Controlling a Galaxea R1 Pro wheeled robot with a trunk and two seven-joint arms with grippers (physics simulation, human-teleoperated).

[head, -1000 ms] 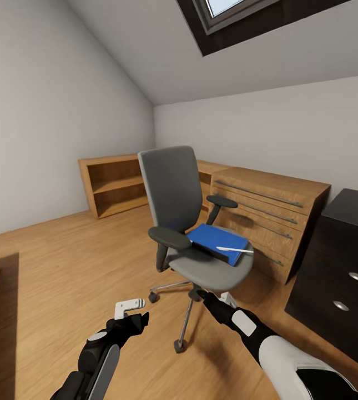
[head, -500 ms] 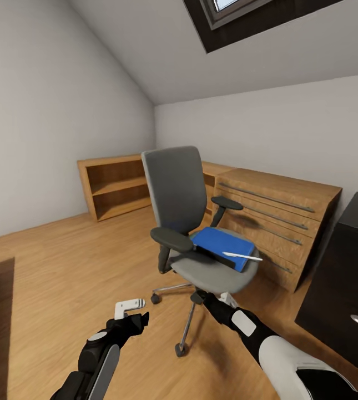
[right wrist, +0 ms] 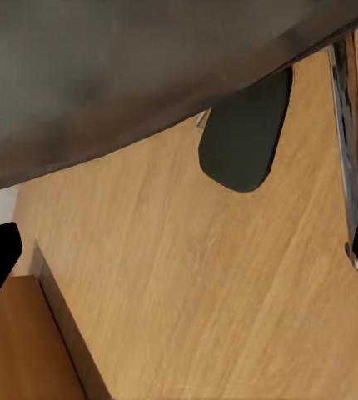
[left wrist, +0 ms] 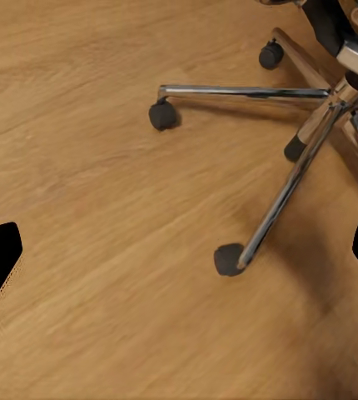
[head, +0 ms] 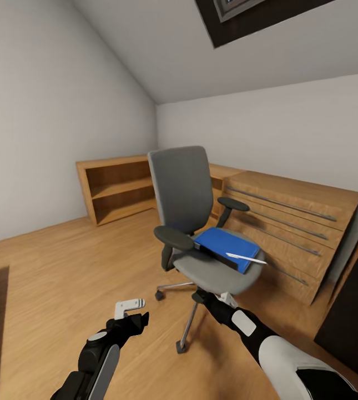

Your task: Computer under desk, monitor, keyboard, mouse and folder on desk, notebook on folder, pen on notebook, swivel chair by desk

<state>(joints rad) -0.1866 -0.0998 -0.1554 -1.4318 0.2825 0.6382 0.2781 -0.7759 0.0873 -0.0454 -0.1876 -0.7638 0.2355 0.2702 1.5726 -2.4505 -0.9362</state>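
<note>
The swivel chair (head: 181, 191) stands mid-room on the wood floor, its grey seat turned to the right. On the seat lies the blue folder (head: 222, 243), and the white pen (head: 246, 259) rests across its near corner. My left gripper (head: 134, 313) hangs open low over the floor, left of the chair's chrome base (left wrist: 291, 187). My right gripper (head: 201, 295) is open just under the seat's front edge, with the seat underside (right wrist: 129, 67) close above it. The desk's dark side (head: 356, 311) shows at the right edge. Computer, monitor, keyboard, mouse and notebook are out of view.
A low light-wood chest of drawers (head: 295, 222) runs along the far wall right behind the chair. An open wooden shelf unit (head: 115, 189) stands in the far corner. Bare wood floor (head: 62, 278) spreads to the left. The ceiling slopes down toward the far wall.
The whole picture has shifted: the chair and chest sit further right and the dark desk has slid partly out at the right edge. Both arms hold the same pose.
</note>
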